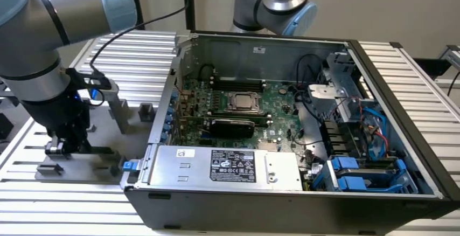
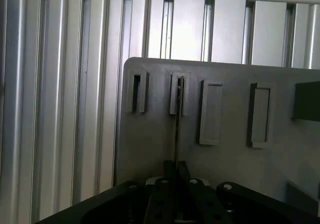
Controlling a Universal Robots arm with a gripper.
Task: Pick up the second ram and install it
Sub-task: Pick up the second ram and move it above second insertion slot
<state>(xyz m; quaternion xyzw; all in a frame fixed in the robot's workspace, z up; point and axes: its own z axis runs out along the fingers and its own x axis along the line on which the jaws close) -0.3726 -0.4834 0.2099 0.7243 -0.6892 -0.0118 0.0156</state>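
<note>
Fingers (image 2: 181, 170) clenched on the second ram (image 2: 176, 129), edge-on in grey holder (image 2: 150, 144) slot, power supply label (image 1: 233, 166) unreadable

The arm (image 1: 50, 15) bends over from above and drops straight down through its black wrist (image 1: 56, 109) to the gripper (image 1: 63, 145), which points vertically downward. In the wrist view the gripper's two fingers (image 2: 168, 170) stand nearly together, pinching the thin ram (image 2: 176, 129), which runs edge-on straight ahead of the tips.
</note>
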